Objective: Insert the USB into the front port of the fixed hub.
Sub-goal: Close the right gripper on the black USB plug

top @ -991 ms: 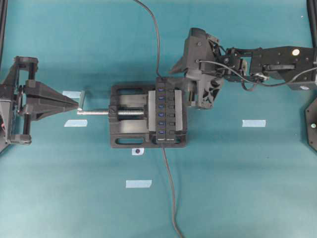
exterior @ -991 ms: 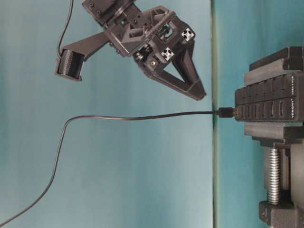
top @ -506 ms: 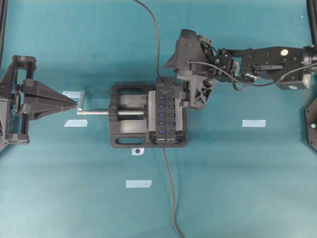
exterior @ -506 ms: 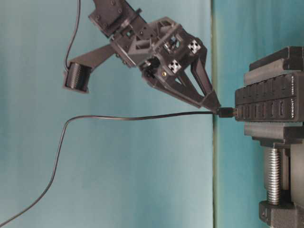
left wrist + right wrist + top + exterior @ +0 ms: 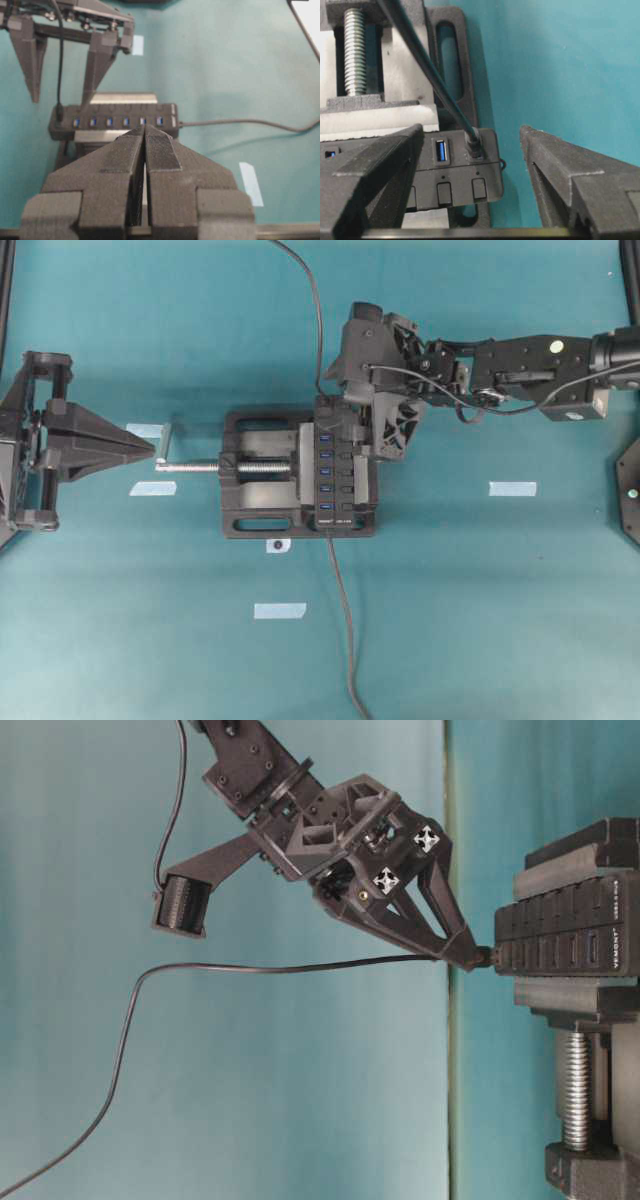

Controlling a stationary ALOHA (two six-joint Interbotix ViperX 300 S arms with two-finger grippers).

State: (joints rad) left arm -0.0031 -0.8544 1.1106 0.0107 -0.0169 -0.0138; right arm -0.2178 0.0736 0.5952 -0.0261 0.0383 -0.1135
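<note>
The fixed hub [image 5: 335,475] is a black bar with blue ports, clamped in a vise. The USB plug [image 5: 475,142] sits in the port at the hub's end; it also shows in the table-level view [image 5: 485,957] and the left wrist view [image 5: 59,112]. Its thin cable [image 5: 312,310] runs off the far edge. My right gripper [image 5: 471,131] is open, and its fingers stand wide on either side of the plug and the hub's end without touching the plug. My left gripper [image 5: 155,448] is shut and empty, just off the vise's screw handle.
The black vise [image 5: 255,475] with its silver screw [image 5: 190,467] holds the hub at the table's middle. The hub's own cable [image 5: 345,620] runs to the near edge. Several pale tape marks [image 5: 512,488] lie on the teal table.
My right gripper has moved left and down towards the hub's end, so its open fingers now flank the plug. The left gripper has not moved.
</note>
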